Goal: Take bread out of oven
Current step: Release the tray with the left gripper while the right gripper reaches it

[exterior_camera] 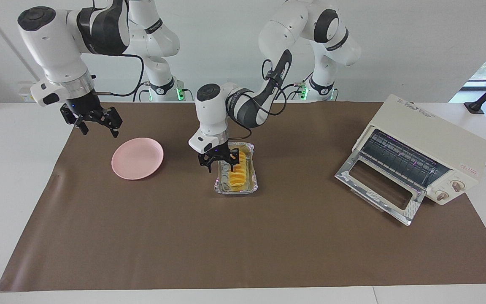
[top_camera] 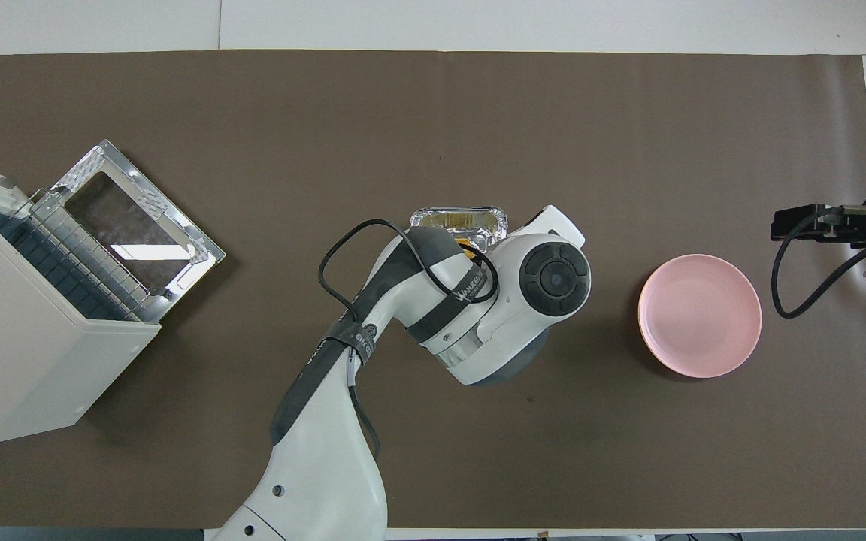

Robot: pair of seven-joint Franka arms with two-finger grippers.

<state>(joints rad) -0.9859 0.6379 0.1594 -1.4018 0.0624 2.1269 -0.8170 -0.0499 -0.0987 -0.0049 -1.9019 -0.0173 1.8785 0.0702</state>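
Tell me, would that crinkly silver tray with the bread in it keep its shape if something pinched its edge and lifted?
Probably not well. The foil tray has thin, wrinkled walls, so it would likely bend or dent where pinched. It looks light, so a push should slide it across the brown mat rather than tip it. The bread lies loose inside and might shift if the tray tilts.

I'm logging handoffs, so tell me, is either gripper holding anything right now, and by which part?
Nothing is held. The left gripper is open over the foil tray with the bread in it; the right gripper is open and empty above the table near the pink plate.
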